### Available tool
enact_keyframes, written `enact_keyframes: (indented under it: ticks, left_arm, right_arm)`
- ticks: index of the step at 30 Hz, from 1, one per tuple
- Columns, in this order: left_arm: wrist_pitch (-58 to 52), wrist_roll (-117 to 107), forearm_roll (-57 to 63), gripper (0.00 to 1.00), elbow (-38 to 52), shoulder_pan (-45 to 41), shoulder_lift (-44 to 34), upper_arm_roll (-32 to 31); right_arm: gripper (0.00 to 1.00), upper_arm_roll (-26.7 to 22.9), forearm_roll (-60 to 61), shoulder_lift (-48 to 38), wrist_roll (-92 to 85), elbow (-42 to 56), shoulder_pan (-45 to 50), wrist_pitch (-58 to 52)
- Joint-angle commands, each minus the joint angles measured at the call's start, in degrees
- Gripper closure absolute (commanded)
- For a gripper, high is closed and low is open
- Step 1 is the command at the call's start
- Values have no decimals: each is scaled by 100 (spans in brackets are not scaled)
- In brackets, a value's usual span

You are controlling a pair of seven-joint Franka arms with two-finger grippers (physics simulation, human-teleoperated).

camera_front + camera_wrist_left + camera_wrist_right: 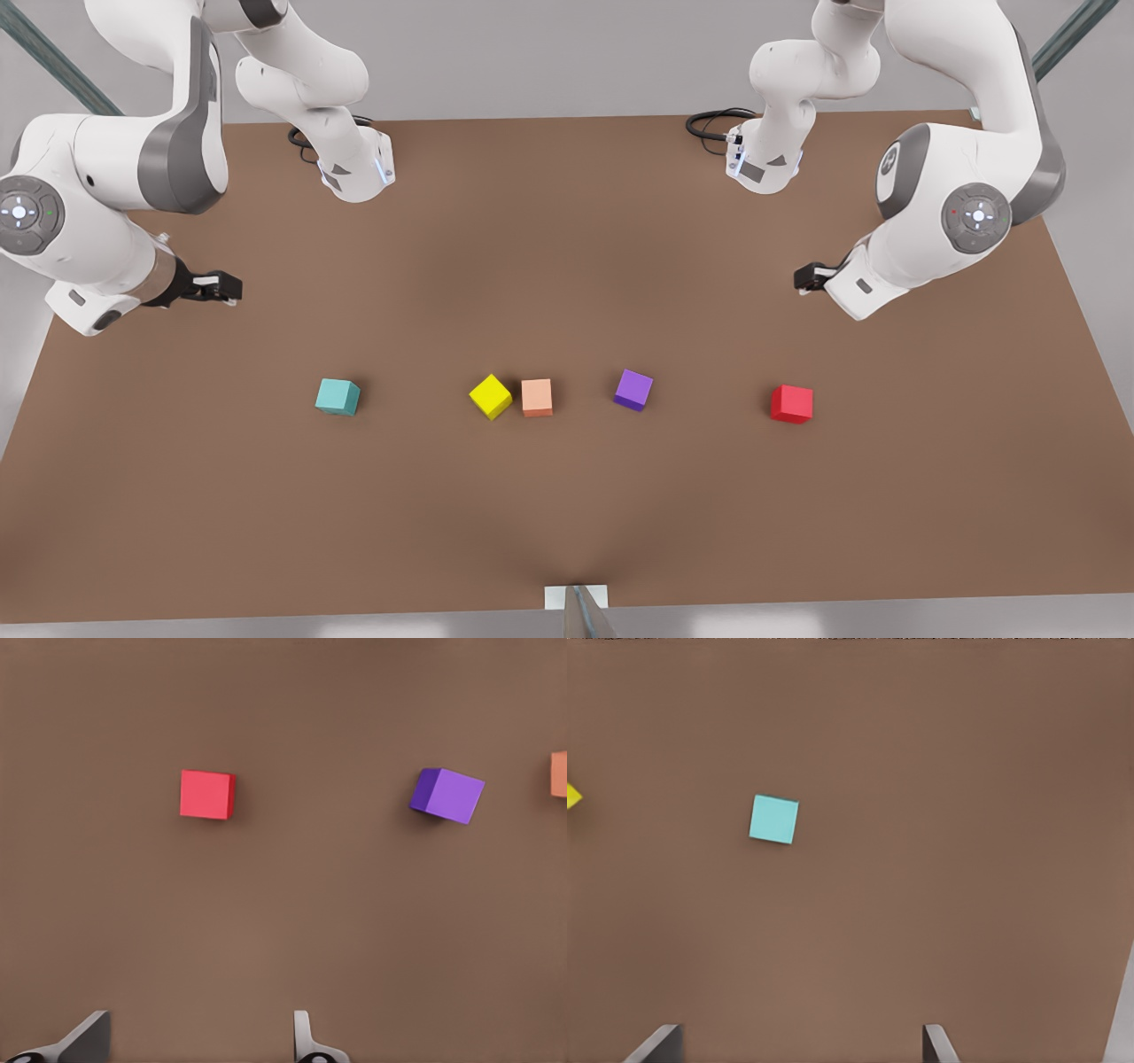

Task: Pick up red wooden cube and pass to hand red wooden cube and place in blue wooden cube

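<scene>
Presently the red wooden cube (791, 404) sits alone on the tabletop (567, 514), purple cube (633, 390) its nearest neighbour at 9 o'clock. Left claw (808, 278) hangs at the red cube's 12 o'clock, fingers spread, empty. Right claw (221, 285), also spread and empty, waits near the blue wooden cube (337, 396). Risk: an off-centre descent could nudge the red cube askew.

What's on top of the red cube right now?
Nothing. The red cube sits alone on the table, top face bare. The left tool hangs open above the table, off to one side of it. The underside of the cube is hidden.
</scene>
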Motion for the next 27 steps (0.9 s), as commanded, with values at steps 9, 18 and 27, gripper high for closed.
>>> enact_keyframes:
  ticks: [9,18,27]
  left_arm:
    - [1574,422,94,0,1970,454,2876,33]
    - [3816,1048,340,0,29,349,2816,130]
    - [4132,1039,366,0,-516,384,2913,218]
  right_arm:
    - [0,-10,316,262,-5,29,157,82]
    - [0,-37,571,288,22,-102,-45,215]
    - [0,-10,510,297,4,-67,-19,214]
